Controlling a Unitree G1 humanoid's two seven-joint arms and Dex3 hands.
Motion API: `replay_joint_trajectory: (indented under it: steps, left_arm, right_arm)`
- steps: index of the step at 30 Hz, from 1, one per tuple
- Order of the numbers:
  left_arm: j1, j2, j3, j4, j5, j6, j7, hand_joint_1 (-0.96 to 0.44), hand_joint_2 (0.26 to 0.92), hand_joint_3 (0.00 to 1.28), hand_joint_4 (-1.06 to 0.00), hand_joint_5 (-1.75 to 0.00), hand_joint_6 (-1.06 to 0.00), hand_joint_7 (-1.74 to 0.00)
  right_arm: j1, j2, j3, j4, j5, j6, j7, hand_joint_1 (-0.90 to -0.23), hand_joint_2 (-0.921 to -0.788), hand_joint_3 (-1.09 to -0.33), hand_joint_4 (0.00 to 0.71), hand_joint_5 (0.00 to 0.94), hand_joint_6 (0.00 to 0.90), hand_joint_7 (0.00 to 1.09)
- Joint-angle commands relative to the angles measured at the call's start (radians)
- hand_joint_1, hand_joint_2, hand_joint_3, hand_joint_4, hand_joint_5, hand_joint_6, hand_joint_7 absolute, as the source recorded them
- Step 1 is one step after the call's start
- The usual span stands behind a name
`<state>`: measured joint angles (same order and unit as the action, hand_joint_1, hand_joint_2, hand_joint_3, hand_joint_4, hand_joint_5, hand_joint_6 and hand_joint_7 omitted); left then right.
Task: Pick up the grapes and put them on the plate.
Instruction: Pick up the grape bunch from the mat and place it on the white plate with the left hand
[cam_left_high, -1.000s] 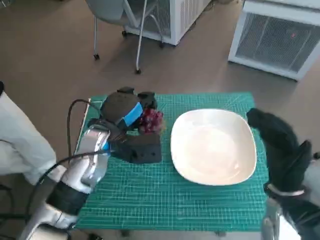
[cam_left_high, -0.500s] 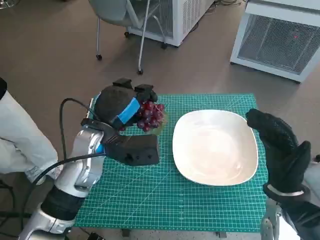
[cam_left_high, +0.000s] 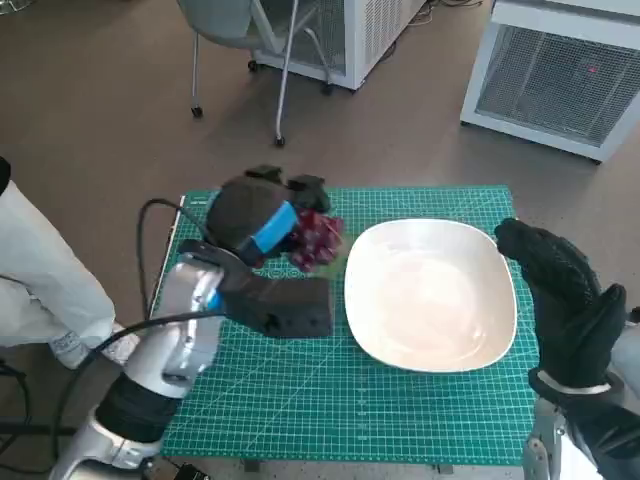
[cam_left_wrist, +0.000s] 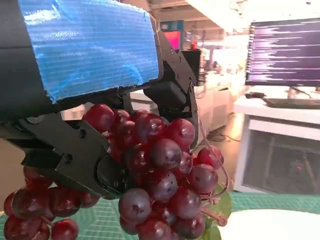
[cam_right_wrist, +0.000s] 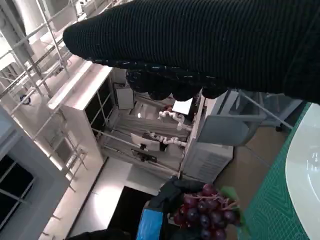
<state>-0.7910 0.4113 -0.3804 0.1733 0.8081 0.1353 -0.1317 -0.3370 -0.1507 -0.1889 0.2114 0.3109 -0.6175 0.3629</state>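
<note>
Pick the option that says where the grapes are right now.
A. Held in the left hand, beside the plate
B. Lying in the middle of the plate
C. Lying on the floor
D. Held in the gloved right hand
A: the left hand grips the grapes just beside the plate, which holds nothing.

Left hand (cam_left_high: 262, 222): black, rounded shell, strip of blue tape (cam_left_high: 274, 228) across its back; in the left wrist view the tape is wrinkled and the black finger links carry small round screws. Left forearm (cam_left_high: 180, 330), lower left of frame: silver-grey casing, black cuff, black cable (cam_left_high: 150, 240) looping beside it. Right hand (cam_left_high: 562, 290), right edge: black knitted glove, ribbed weave.
</note>
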Motion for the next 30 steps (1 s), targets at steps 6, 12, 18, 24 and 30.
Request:
replay_joint_trajectory:
  steps: [6,12,18,24,30]
  left_arm:
    - [-0.124,-0.108,-0.069,-0.012,0.036,-0.044,-0.015,0.00,0.898,0.14,-0.61,-1.37,-0.67,-1.01]
    - [-0.197,-0.171,-0.096,0.068,0.029,-0.059,-0.033,0.00,0.917,0.14,-0.60,-1.37,-0.58,-1.10]
    - [-0.235,-0.236,-0.109,0.149,0.016,-0.078,-0.002,0.00,0.917,0.09,-0.69,-1.28,-0.61,-1.08]
    - [-0.263,-0.288,-0.125,0.228,0.006,-0.093,0.005,0.00,0.918,0.10,-0.67,-1.31,-0.60,-1.07]
    - [-0.298,-0.331,-0.142,0.312,0.005,-0.098,0.002,0.00,0.919,0.09,-0.69,-1.21,-0.58,-1.17]
  right_arm:
    - [0.038,-0.001,-0.002,-0.017,-0.005,0.016,-0.008,-0.483,-0.921,-0.533,0.569,0.000,0.205,0.66]
    - [0.050,-0.003,-0.008,-0.030,-0.007,0.019,-0.014,-0.482,-0.921,-0.533,0.569,0.000,0.205,0.66]
    - [0.067,-0.003,-0.012,-0.049,-0.007,0.025,-0.023,-0.479,-0.921,-0.533,0.569,0.000,0.205,0.66]
    - [0.082,-0.003,-0.017,-0.069,-0.009,0.031,-0.036,-0.475,-0.921,-0.534,0.568,0.000,0.206,0.66]
    - [0.093,-0.005,-0.026,-0.080,-0.011,0.030,-0.048,-0.471,-0.921,-0.535,0.568,0.000,0.206,0.65]
